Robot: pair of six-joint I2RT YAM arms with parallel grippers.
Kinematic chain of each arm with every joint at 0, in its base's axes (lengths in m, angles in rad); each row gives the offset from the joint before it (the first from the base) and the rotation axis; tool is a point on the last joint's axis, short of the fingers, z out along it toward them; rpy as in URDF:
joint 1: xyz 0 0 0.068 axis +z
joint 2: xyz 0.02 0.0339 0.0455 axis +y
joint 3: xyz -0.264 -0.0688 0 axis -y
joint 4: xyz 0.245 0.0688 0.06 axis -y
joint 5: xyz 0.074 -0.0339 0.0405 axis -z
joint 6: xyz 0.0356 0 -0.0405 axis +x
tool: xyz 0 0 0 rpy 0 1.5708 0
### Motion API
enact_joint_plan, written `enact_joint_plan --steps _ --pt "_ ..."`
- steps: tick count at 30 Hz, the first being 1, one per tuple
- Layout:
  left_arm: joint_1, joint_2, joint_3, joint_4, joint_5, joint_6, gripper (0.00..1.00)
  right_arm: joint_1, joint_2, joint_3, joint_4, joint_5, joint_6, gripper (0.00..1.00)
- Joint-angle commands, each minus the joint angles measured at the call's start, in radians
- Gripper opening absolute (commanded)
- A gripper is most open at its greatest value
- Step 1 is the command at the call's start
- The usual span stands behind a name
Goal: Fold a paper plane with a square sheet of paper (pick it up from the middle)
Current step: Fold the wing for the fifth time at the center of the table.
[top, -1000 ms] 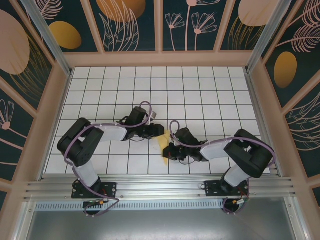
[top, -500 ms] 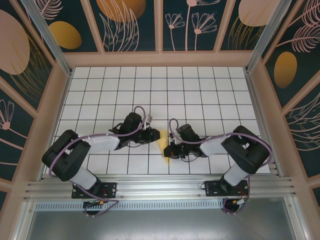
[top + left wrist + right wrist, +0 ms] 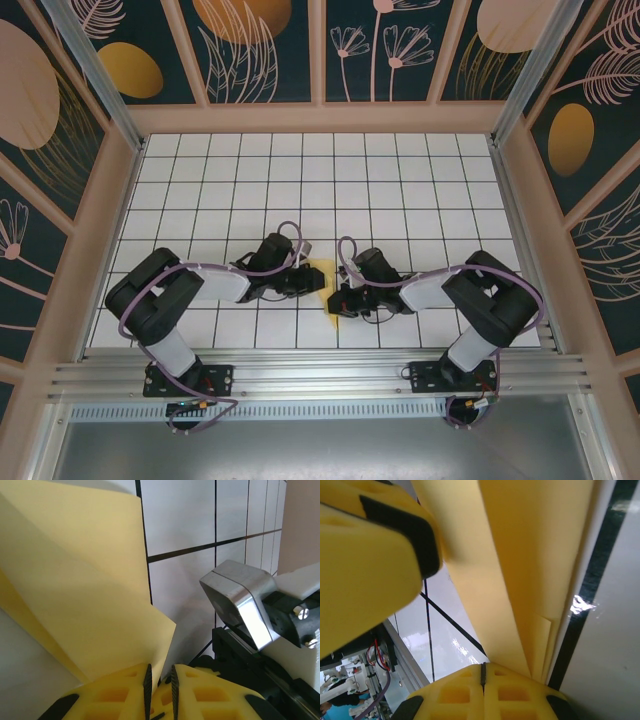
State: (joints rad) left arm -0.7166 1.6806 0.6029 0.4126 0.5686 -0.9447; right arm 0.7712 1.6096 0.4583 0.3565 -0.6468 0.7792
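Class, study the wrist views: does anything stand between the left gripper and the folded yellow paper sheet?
Nothing visible does. One corner of the folded yellow paper sheet reaches the narrow gap between the left gripper's jaws. The right gripper sits at its near end, not between them.
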Motion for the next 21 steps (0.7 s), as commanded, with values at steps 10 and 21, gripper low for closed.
enact_joint_plan --steps 10,21 --pt "-0.016 0.001 0.006 -0.063 0.044 0.069 0.27 -0.009 0.065 -0.027 -0.075 0.097 0.006 0.04" --pt "-0.015 0.082 0.047 -0.092 -0.131 0.079 0.24 -0.006 0.063 -0.046 -0.128 0.109 0.007 0.0"
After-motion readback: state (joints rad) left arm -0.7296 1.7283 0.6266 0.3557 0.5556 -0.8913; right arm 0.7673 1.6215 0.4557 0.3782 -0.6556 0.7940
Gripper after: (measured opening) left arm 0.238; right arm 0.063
